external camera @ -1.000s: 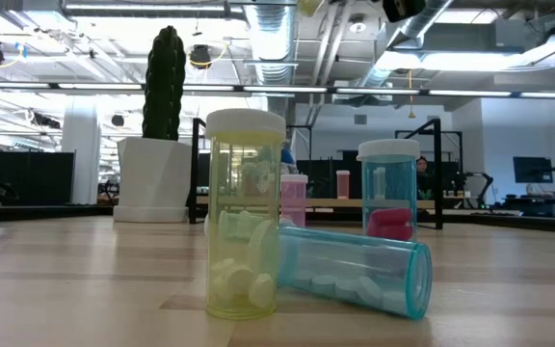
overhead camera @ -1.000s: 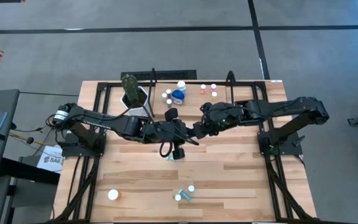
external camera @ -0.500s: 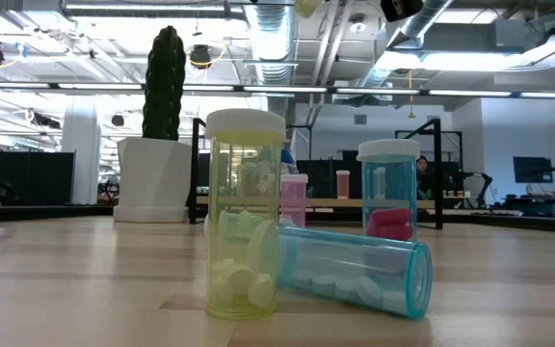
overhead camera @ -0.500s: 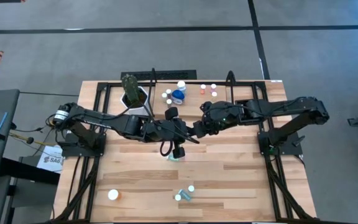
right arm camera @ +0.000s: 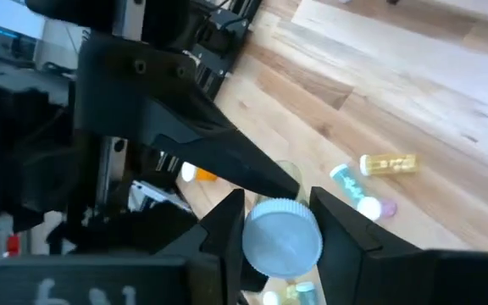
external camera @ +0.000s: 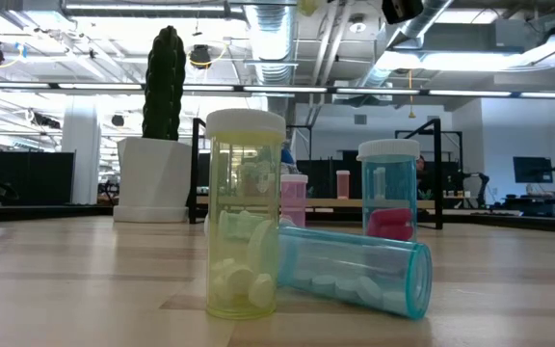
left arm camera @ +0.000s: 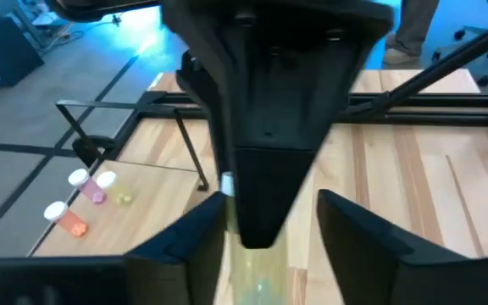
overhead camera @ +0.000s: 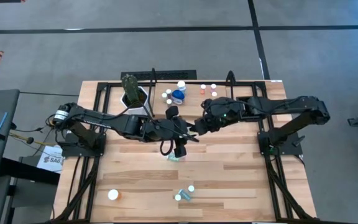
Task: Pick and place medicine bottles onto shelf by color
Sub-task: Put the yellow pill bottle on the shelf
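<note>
While the right gripper (right arm camera: pixel 280 205) is clamping the white cap of the bottle (right arm camera: pixel 282 244), probably light and slippery, the left gripper (left arm camera: pixel 274 203) is standing with fingers apart around it.

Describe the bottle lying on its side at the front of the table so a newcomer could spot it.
On the wood-plank table, find the near edge, mid-width, where three small bottles sit together. The lying teal transparent bottle holds white pills, resting beside an upright yellow transparent bottle; only it lies flat.
</note>
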`<state>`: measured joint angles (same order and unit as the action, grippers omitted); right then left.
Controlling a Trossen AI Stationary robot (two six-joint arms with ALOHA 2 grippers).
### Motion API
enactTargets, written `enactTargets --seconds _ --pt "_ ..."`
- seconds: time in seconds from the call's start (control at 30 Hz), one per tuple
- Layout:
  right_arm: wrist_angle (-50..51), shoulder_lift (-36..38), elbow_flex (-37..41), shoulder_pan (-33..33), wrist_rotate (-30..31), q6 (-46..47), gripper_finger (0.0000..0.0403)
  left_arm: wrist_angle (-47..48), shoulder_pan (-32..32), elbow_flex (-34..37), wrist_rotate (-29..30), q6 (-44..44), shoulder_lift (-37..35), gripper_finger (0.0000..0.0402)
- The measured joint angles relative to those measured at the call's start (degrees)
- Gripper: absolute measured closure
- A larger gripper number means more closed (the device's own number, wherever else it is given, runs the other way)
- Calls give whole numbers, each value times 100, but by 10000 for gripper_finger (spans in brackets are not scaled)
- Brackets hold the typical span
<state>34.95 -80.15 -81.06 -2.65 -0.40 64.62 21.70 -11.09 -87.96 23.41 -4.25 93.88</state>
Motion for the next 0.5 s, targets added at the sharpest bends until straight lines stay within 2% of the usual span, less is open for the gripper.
enactTargets --seconds 0.23,0.5 --pt "836 250 3 521 -126 -523 274 -3 63 -2 19 0 -25 170" --pt "1815 286 2 1448 -119 -1935 272 43 408 -6 151 -430 -74 165"
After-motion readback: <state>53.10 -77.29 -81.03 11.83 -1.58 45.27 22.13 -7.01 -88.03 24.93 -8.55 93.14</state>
